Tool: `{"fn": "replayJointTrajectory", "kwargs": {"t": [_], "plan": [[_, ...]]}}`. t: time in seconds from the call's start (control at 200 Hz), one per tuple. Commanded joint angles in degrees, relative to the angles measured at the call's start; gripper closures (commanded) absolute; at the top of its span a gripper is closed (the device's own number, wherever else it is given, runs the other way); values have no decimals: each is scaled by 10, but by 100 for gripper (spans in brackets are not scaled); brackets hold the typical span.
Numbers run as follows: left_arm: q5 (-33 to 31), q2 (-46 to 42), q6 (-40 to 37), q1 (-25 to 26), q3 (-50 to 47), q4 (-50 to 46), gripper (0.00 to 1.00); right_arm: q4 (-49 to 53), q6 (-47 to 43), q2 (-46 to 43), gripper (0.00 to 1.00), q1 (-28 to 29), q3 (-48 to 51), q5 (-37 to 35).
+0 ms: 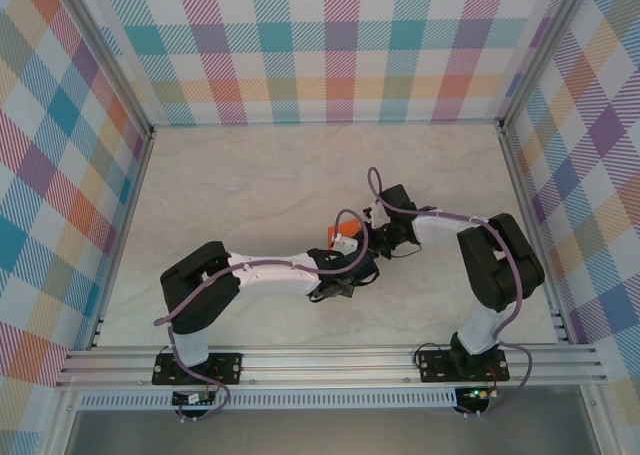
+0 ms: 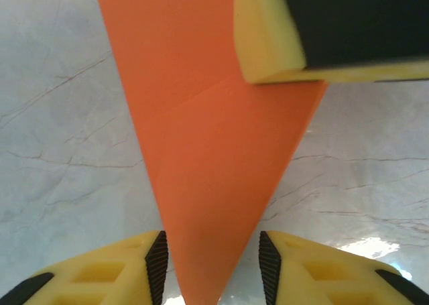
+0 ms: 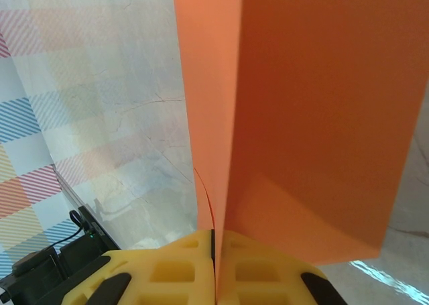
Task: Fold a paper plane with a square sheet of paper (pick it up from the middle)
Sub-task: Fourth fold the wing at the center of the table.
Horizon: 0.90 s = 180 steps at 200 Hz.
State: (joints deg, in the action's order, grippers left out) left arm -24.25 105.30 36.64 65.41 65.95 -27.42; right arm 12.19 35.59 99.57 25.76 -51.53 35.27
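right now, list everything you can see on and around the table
orange paper: one, bright orange, folded into a wedge, at the middle of the table between the pincers
table: one, pale marbled grey
walls: three, pastel plaid, left, back and right
rail: one, silver metal, near edge, carrying both arm bases
cables: purple, along both arms
left arm and right arm: two, black and white, meeting mid-table
left pincer: one, yellow with black pads, open, wedge tip between the fingers
right pincer: one, yellow, shut on the orange paper
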Motion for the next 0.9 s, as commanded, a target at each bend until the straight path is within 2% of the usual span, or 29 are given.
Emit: {"fn": "replayJointTrajectory", "kwargs": {"t": [0.0, 0.24, 0.435, 0.685, 0.895], "plan": [[-37, 13, 18, 8, 14, -27, 62, 13, 2, -1, 94, 0, -17, 15], [-45, 18, 26, 8, 15, -31, 75, 17, 4, -2, 94, 0, -21, 14], [-45, 15, 35, 9, 12, -32, 75, 21, 3, -2, 93, 1, -23, 16], [-57, 17, 58, 9, 10, -43, 88, 25, 3, -2, 92, 1, -23, 14], [-46, 11, 73, 9, -5, -26, 92, 28, 0, -1, 90, 1, -23, 15]]}}
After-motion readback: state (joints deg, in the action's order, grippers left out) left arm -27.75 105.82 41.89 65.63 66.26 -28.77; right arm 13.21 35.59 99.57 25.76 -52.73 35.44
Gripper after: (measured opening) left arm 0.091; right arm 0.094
